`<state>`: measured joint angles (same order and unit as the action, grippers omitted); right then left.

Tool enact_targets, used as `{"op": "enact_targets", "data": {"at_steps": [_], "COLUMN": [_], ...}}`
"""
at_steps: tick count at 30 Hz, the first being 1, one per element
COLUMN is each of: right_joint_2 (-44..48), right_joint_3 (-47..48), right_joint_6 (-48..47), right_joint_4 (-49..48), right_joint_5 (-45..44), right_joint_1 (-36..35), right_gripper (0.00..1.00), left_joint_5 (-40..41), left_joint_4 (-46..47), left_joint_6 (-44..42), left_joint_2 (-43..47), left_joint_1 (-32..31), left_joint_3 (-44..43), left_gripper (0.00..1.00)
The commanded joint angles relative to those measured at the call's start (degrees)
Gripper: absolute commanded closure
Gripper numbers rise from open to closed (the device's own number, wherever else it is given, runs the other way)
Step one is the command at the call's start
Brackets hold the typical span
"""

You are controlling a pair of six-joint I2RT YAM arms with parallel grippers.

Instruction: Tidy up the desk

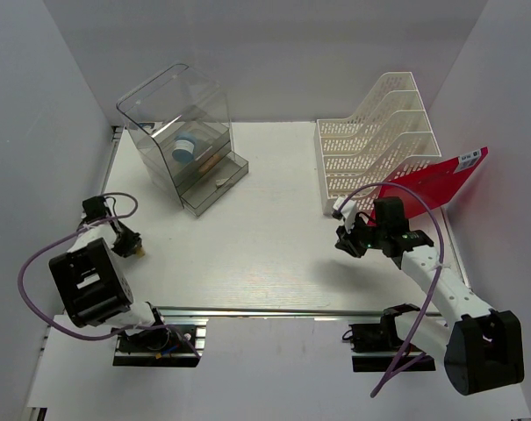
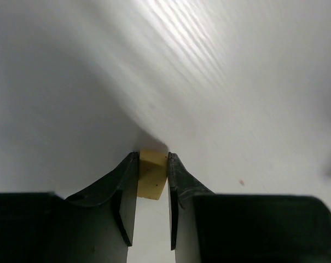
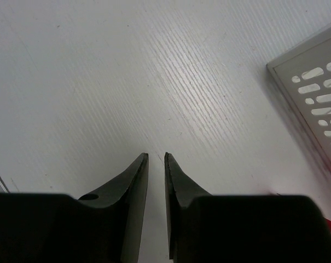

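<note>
White desk (image 1: 274,237), pick-up step judged in hand: left gripper (image 2: 152,164) pinches a small tan block (image 2: 152,175) at the desk's left side, right gripper (image 3: 156,159) narrow and empty near the file rack (image 1: 375,140); next move calls for a firm lift toward the drawer box (image 1: 173,114).

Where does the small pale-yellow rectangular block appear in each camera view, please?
Top external: the small pale-yellow rectangular block sits at the left, mid-height.
Left wrist: lower centre, between the tips of the left end effector.
Right wrist: not in it.
Shared landmark: the ribbed white desk shows in all three views.
</note>
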<state>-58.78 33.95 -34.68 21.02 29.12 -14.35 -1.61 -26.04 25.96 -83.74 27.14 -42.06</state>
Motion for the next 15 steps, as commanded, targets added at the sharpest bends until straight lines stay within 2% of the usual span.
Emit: {"op": "enact_targets", "data": {"at_steps": [1,12,15], "right_joint_2": [1.30,1.66,1.57], "right_joint_3": [0.23,0.15,0.15], "right_joint_6": [-0.22,-0.48,-0.66], "right_joint_4": [-0.62,-0.36,-0.36], "right_joint_5": [1.81,1.99,2.25], "right_joint_1": [0.20,0.20,0.11], "right_gripper": [0.76,0.76,0.76], "left_joint_5": [-12.26,-33.88,-41.71], "left_joint_4": [2.13,10.82,14.52], "left_joint_6": [-1.17,-0.29,0.24], "left_joint_2": [5.24,24.05,25.12], "left_joint_1": [-1.56,-9.72,-12.01], "left_joint_3": [1.46,3.83,3.66], "left_gripper": [1.00,1.00,1.00]}}
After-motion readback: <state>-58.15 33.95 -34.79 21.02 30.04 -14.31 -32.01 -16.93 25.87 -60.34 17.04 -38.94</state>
